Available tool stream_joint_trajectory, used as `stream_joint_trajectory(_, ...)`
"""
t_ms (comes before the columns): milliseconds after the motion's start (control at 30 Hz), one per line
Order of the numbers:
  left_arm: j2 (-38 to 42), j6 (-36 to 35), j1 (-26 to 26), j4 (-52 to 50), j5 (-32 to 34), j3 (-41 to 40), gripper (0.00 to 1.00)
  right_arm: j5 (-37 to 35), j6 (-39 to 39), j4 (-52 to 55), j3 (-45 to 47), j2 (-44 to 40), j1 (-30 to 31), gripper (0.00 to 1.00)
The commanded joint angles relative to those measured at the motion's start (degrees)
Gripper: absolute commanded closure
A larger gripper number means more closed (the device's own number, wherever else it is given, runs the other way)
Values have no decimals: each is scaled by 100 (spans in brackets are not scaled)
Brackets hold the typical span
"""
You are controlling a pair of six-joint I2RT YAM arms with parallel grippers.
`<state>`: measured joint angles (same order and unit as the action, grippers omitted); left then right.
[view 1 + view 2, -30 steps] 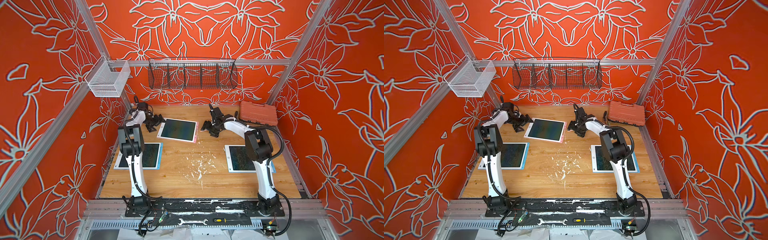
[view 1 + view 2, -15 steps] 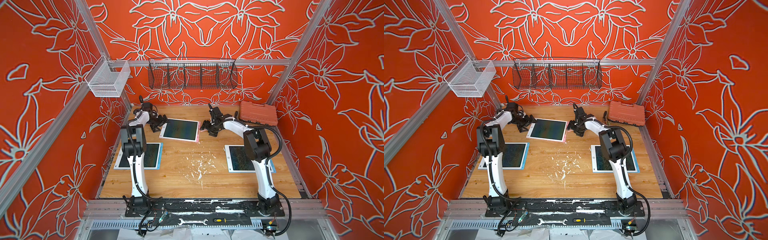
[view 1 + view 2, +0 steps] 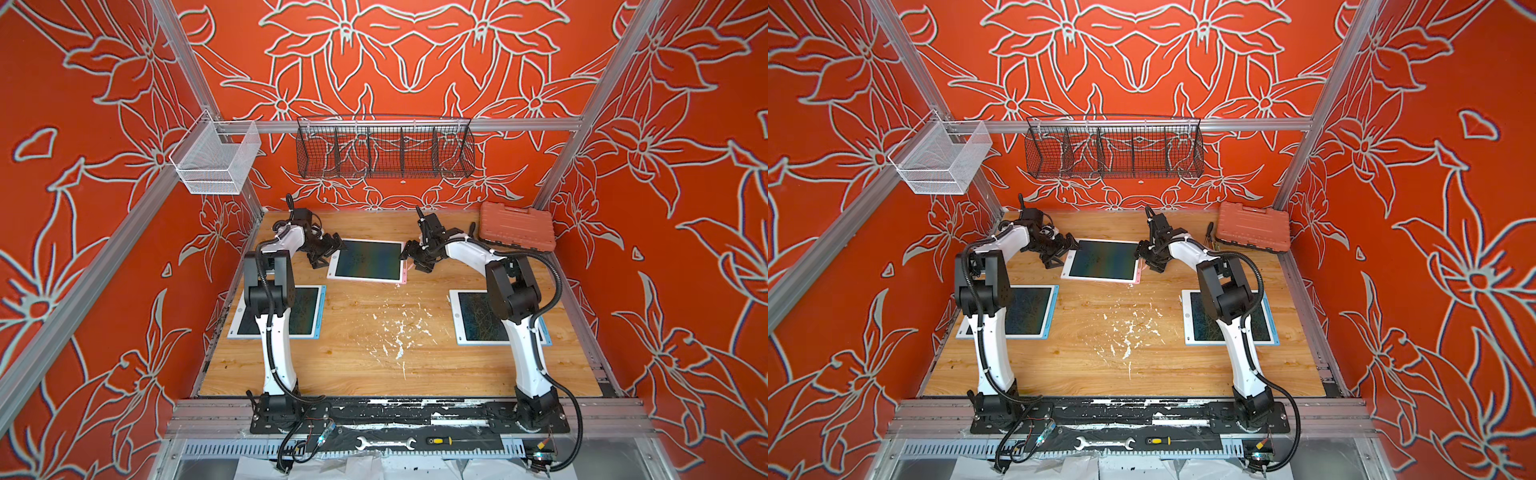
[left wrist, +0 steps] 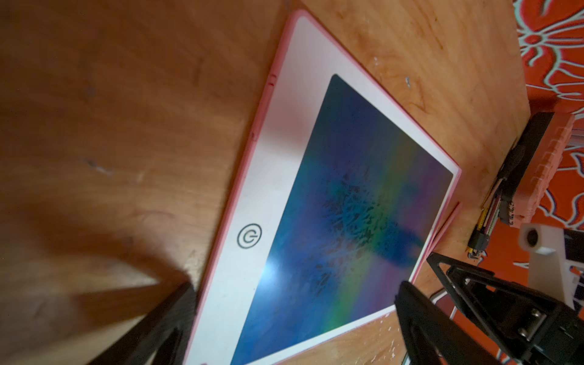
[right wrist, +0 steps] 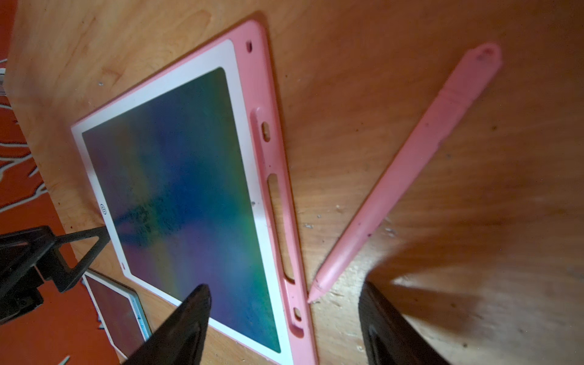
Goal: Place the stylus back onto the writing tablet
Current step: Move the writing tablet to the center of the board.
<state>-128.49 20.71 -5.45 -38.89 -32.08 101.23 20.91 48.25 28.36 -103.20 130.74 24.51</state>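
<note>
The left gripper (image 4: pixel 296 286) hovers with fingers spread, grasping nothing, at the left edge of the writing tablet (image 3: pixel 368 262), a pink-framed slab with white bezel and dark, rainbow-sheened screen. Its bezel bears one circled power symbol (image 4: pixel 249 235) (black line on white). Just beside the tablet's grooved right edge, the stylus (image 5: pixel 407 167) lies flat on the wooden table (image 3: pixel 374 365): slim, pink, tapering to a point, with a holed flat tail. The right gripper (image 5: pixel 286 286) is spread above its tip, empty.

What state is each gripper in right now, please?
Left gripper: open, holding nothing.
Right gripper: open, holding nothing; the stylus lies loose beside the tablet.
</note>
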Motion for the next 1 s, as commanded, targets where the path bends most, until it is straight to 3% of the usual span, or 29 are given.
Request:
stream_joint_trajectory(0,83,61,140,-194,-9,-341,3,-44,38,269,226,243,89,28)
stream_joint_trajectory(300,316,98,381,-39,25,-776,3,-131,45,295,652,-11,89,35)
stream_joint_trajectory(967,1269,371,869,414,123,-2147,3,-175,42,-85,2102,-892,106,38)
